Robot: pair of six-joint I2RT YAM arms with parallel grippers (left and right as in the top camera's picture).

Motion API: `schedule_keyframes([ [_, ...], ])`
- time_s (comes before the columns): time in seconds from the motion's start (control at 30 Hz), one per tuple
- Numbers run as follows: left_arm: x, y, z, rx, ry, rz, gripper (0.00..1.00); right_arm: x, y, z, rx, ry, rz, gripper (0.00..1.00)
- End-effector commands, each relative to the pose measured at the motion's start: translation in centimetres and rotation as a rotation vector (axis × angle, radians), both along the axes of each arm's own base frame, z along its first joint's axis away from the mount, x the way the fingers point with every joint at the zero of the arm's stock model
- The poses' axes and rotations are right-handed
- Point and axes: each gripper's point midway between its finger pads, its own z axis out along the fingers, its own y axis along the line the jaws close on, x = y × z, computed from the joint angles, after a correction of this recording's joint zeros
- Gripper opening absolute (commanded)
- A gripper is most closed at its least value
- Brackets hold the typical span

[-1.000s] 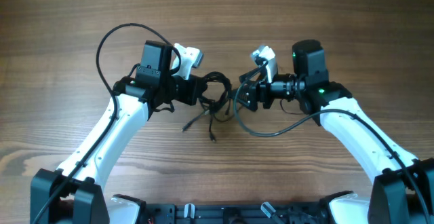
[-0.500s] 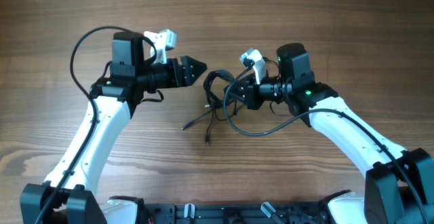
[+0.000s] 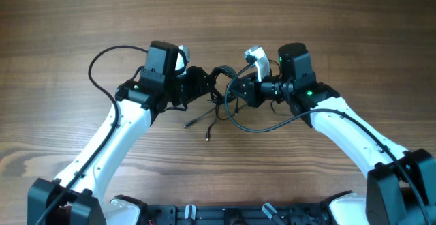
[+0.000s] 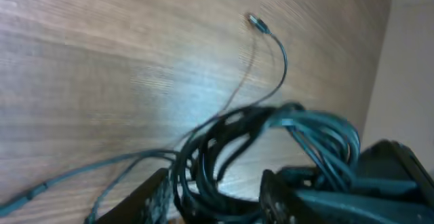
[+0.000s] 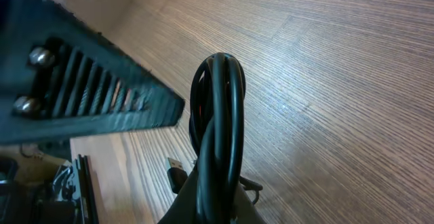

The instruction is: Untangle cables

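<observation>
The cables (image 3: 219, 75) are a bunch of thin dark cords between my two grippers at the middle of the wooden table. The right gripper (image 3: 240, 92) is shut on the bunch; in its wrist view dark loops (image 5: 220, 108) rise out of the closed fingers (image 5: 215, 183), with a USB plug (image 5: 175, 173) beside them. The left gripper (image 3: 203, 85) is open with its fingers on either side of the bunch (image 4: 224, 149); a gap shows beside the right finger (image 4: 285, 197). Loose ends (image 3: 194, 123) trail toward the front. One thin end with a small plug (image 4: 256, 24) lies on the wood.
The left arm's own thick black cable (image 3: 102, 61) arcs out to the left, and the right arm's cable (image 3: 259, 126) loops under the right gripper. The left gripper's ribbed finger (image 5: 88, 95) crosses the right wrist view. A black rail (image 3: 225, 215) runs along the front edge.
The left gripper swung out to the left, then came back right onto the bunch with the jaws partly open. The right gripper closed on the cables and has held still since.
</observation>
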Motion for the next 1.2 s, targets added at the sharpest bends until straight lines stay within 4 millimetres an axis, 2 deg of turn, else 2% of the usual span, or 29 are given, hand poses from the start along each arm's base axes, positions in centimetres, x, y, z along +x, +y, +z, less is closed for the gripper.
schedule_keyframes([
  [0.0,1.1,0.1,-0.8,0.019,-0.001,0.038,0.41,-0.2,0.3,-0.1,0.014,0.009,0.021,0.04],
  [0.17,1.0,-0.6,-2.7,0.028,0.046,0.029,0.31,-0.2,0.3,-0.1,0.014,0.009,0.020,0.04],
  [0.23,1.0,-1.3,-2.8,0.022,0.044,0.021,0.18,-0.2,0.3,-0.1,0.014,0.009,0.021,0.04],
  [0.27,1.3,-1.4,-2.5,0.013,0.026,0.020,0.06,-0.2,0.3,-0.1,0.013,0.009,0.021,0.04],
  [0.33,1.5,-1.4,-2.4,0.009,0.021,0.026,0.04,-0.2,0.3,-0.1,0.013,0.008,0.020,0.04],
  [0.4,2.0,-0.6,-2.1,0.000,0.020,0.055,0.04,-0.2,0.1,-0.4,-0.011,-0.013,0.027,0.04],
  [0.53,4.3,1.7,2.6,-0.090,-0.066,0.126,0.04,-0.3,-1.6,-3.5,-0.188,0.003,-0.032,0.04],
  [0.6,4.8,2.4,4.8,-0.178,-0.086,0.160,0.04,0.1,-2.2,-4.0,-0.219,0.039,-0.096,0.04],
  [0.67,4.7,2.0,6.6,-0.291,-0.093,0.107,0.04,1.8,-4.6,-5.3,-0.307,0.101,-0.313,0.04],
  [0.7,4.9,2.2,8.3,-0.388,-0.099,0.079,0.04,2.3,-5.8,-5.8,-0.344,0.118,-0.394,0.04],
  [0.73,5.2,2.7,9.5,-0.447,-0.111,0.072,0.04,2.4,-6.1,-6.0,-0.354,0.130,-0.421,0.04],
  [0.77,5.8,4.2,10.6,-0.501,-0.121,0.097,0.04,2.4,-6.1,-6.0,-0.352,0.136,-0.423,0.04],
  [0.8,6.8,6.7,10.8,-0.520,-0.121,0.174,0.04,2.2,-6.0,-6.0,-0.346,0.140,-0.414,0.04],
  [0.83,7.4,8.6,10.8,-0.520,-0.125,0.234,0.04,2.1,-5.8,-5.9,-0.339,0.144,-0.404,0.04],
  [0.87,8.3,11.8,10.5,-0.500,-0.145,0.327,0.04,2.0,-5.6,-5.9,-0.331,0.148,-0.394,0.04],
  [0.93,8.7,15.1,9.8,-0.476,-0.144,0.429,0.04,2.0,-5.5,-5.9,-0.327,0.150,-0.390,0.04],
  [0.97,8.5,15.6,9.3,-0.470,-0.120,0.452,0.15,1.9,-5.5,-5.8,-0.325,0.150,-0.389,0.04],
  [1.0,8.1,15.5,8.7,-0.458,-0.097,0.449,0.40,1.9,-5.5,-5.8,-0.325,0.151,-0.389,0.04],
  [1.03,7.7,15.1,8.2,-0.438,-0.083,0.429,0.58,1.9,-5.5,-5.8,-0.324,0.151,-0.388,0.04],
  [1.07,6.7,13.3,7.2,-0.380,-0.082,0.335,0.87,1.8,-5.1,-5.6,-0.306,0.153,-0.372,0.04],
  [1.1,6.2,12.0,6.8,-0.347,-0.093,0.270,1.00,1.8,-4.7,-5.4,-0.286,0.153,-0.355,0.04],
  [1.13,5.6,10.1,6.3,-0.311,-0.098,0.198,0.99,1.7,-4.2,-5.0,-0.262,0.149,-0.336,0.04],
  [1.17,5.3,9.1,5.7,-0.286,-0.079,0.183,0.99,1.7,-3.7,-4.7,-0.234,0.145,-0.315,0.04],
])
